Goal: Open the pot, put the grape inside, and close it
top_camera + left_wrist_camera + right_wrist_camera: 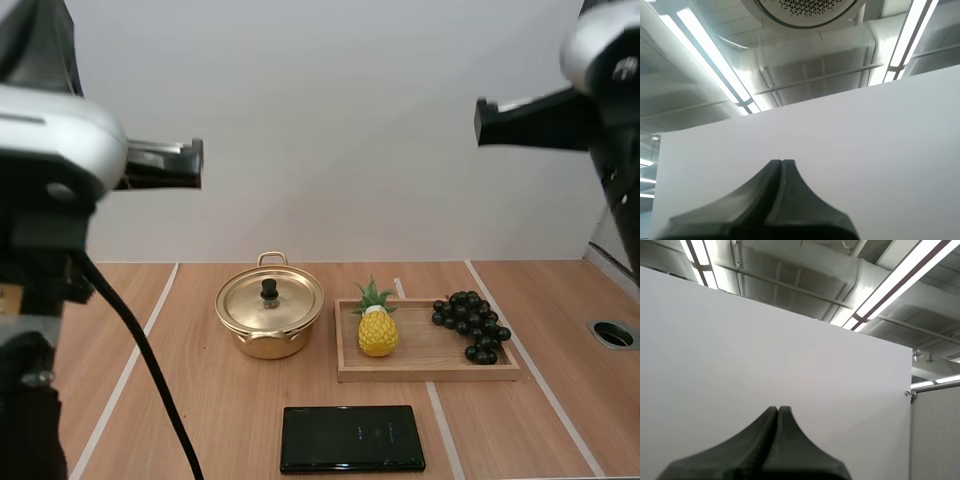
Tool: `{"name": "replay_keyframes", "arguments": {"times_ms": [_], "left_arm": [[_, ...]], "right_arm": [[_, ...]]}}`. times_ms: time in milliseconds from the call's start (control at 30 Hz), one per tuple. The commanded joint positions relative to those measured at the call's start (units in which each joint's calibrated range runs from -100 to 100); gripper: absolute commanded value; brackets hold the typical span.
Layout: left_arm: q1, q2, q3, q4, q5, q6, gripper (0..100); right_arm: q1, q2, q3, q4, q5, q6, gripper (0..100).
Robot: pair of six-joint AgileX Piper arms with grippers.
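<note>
A gold pot (269,318) with its lid (270,298) on stands at the table's middle; the lid has a black knob. A bunch of dark grapes (471,326) lies at the right end of a wooden tray (430,368). My left gripper (198,163) is raised high at the left, far above the pot. My right gripper (479,123) is raised high at the right, above the tray. In the left wrist view the left gripper (782,162) is shut, its fingers lying together as one dark wedge. The right gripper (778,408) looks the same, shut on nothing.
A yellow toy pineapple (377,325) stands at the left end of the tray. A flat black pack (352,438) lies near the front edge, below the tray. A round hole (613,334) is set into the table at the far right.
</note>
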Motion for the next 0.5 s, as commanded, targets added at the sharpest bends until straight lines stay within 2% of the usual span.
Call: {"name": "replay_keyframes", "arguments": {"times_ms": [0,200,267,333,467], "left_arm": [[-0.20,4.1,-7.2,-0.4,4.2,-0.2,1],[-0.20,14.5,-22.8,-0.4,15.1,-0.5,1],[-0.20,17.9,-27.5,-0.4,21.3,-0.5,1],[-0.20,21.6,-32.5,-0.4,28.8,-0.5,1],[-0.20,27.0,-39.4,-0.4,37.8,-0.5,1]], "right_arm": [[-0.2,4.5,-8.3,2.4,6.6,-2.8,0],[-0.4,15.0,-24.1,2.4,25.0,-2.7,0],[-1.2,18.1,-29.3,0.9,31.6,-0.2,0],[-2.7,21.8,-34.3,-5.1,39.7,7.6,0],[-5.5,30.2,-46.9,-21.2,64.6,33.0,0]]}}
